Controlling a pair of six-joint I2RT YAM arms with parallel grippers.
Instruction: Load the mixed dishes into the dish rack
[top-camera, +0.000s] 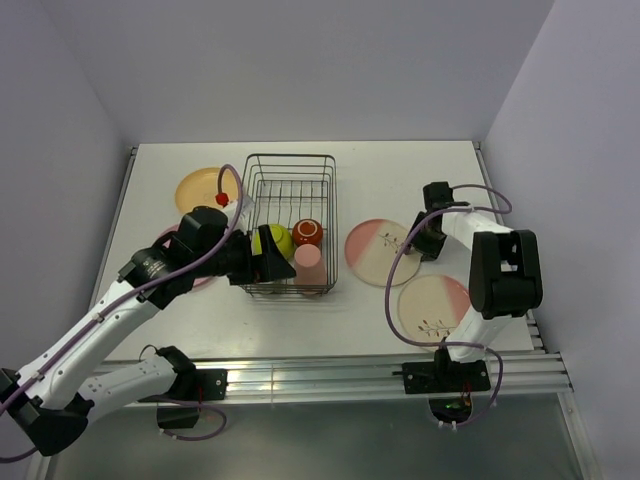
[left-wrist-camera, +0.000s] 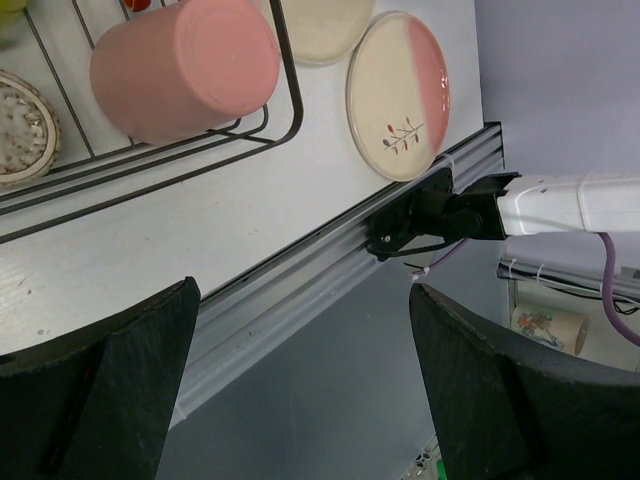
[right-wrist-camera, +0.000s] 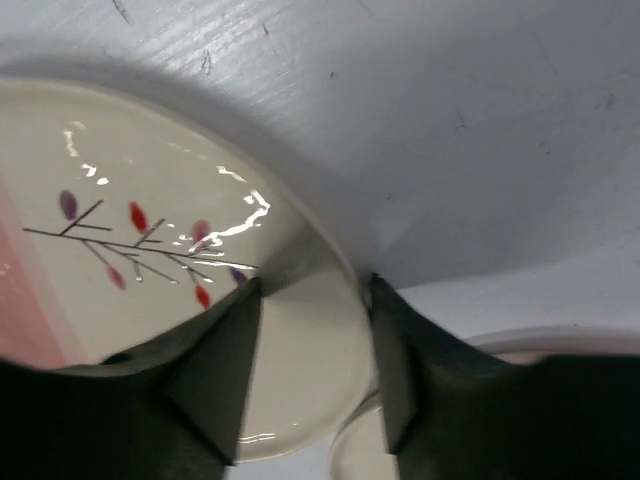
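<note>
Bright even light, white glare on plate (right-wrist-camera: 170, 235)

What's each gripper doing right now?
Left gripper: open, empty.
Right gripper: open, straddling the rim of the pink-and-cream plate, not clamped.

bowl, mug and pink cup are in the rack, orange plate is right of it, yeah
Not quite: the top view shows the orange plate left of the rack. The bowl, mug and pink cup are in the rack.
</note>
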